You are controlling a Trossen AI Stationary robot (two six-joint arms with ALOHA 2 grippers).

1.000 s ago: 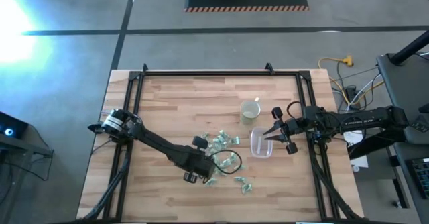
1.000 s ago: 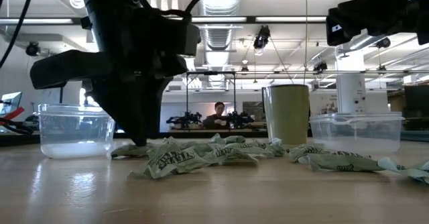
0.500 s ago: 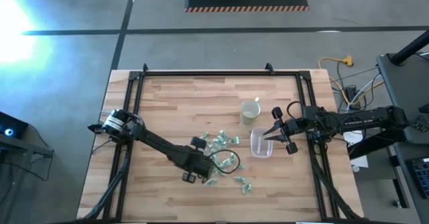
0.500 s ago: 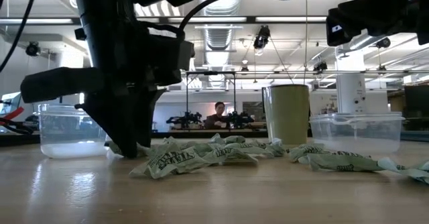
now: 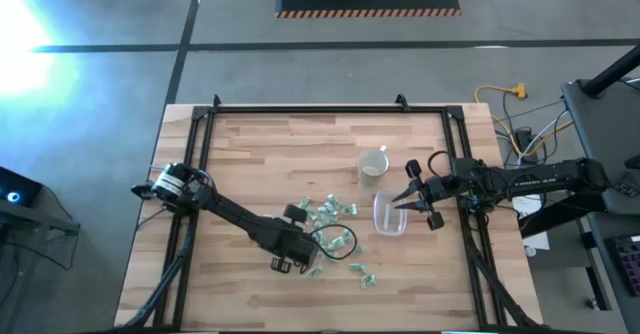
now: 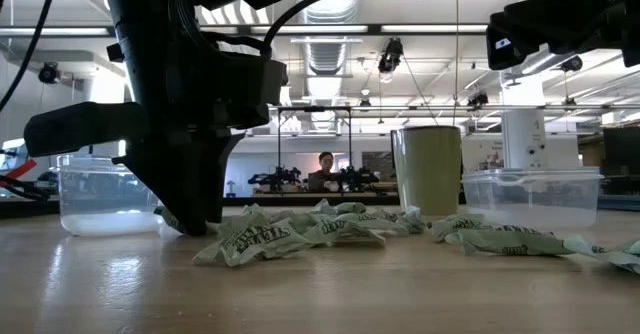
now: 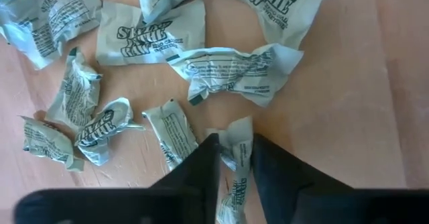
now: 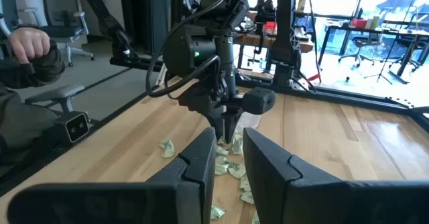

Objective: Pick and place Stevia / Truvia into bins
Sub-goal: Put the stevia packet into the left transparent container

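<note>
While the left gripper (image 7: 234, 158) presses down at the lower centre of the high view, its two dark fingers pinch one crumpled packet (image 7: 234, 177) against the wood, at the near edge of the pile. Nothing is lifted yet, as far as I can see; the packet is on the table (image 5: 260, 154) between the jaws.

The right gripper (image 5: 404, 200) hangs over the rectangular bin (image 5: 389, 214), right of centre in the high view. Its fingers stand a little apart with nothing between them.

By my reckoning the job is barely begun. The packets (image 5: 330, 224) lie strewn across the lower middle of the high view, a dozen or so, and I can see none inside the rectangular bin. The round bin (image 6: 110, 194), at the left of the low view, has a pale, cloudy bottom; whether a packet is in it I cannot tell. Almost the whole heap is left to move.

The packets are thin paper, pale green and white with dark print, creased and twisted, some curled up at the corners. Both bins are clear plastic with soft rounded walls and a rim. The mug (image 5: 373, 164), above the rectangular bin in the high view, is smooth olive green. The table is pale butcher-block wood in long strips, edged by a black frame.
</note>
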